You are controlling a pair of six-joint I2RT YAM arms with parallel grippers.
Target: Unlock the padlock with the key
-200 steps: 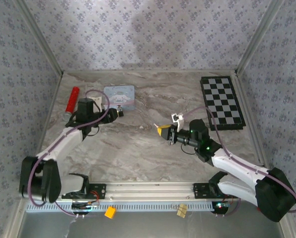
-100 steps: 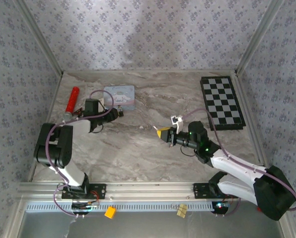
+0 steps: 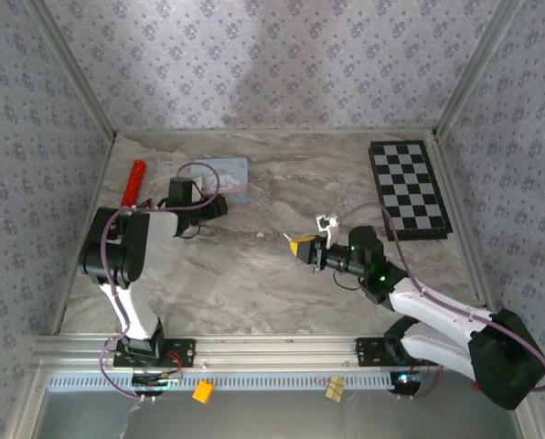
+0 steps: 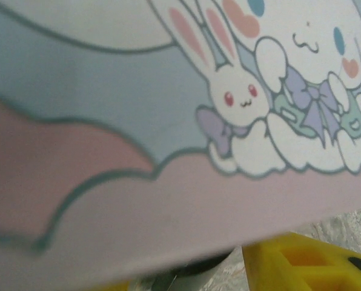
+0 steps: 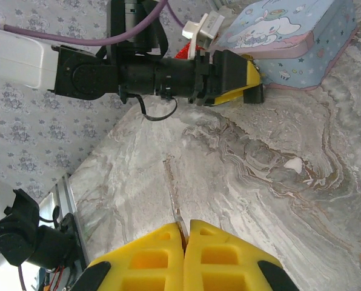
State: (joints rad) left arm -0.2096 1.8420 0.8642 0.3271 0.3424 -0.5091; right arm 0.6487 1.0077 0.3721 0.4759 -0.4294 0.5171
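Right wrist view: the right gripper [image 5: 185,225] shows two yellow moulded plastic fingers with recessed pockets, pressed flat together, and a thin grey metal sliver, the key [image 5: 173,197], stands out from the seam between their tips, so the tool is clamped on the key well above the table [image 5: 277,200]. The table surface is smooth, with grey and beige marble veining. Beyond it the left gripper [image 5: 247,76], black-bodied with yellow fingers, lies close against the side of the tin [image 5: 289,30], a shallow pale blue rectangular box with rounded corners, small star prints on its wall and a pink band at its rim. From the left wrist view, the tin lid bears a cartoon print of a white long-eared rabbit with pink inner ears and red eyes, a larger white figure with blue eyes and a lilac bow, white clouds and pink and blue fields. One yellow finger [image 4: 301,260] sits below the tin edge; whether these jaws are apart or together cannot be told. From the top external view, a red cylinder [image 3: 133,183] lies left of the tin and a black-and-white checkerboard [image 3: 410,187] lies at the far right, between walls papered in a grey floral pattern.
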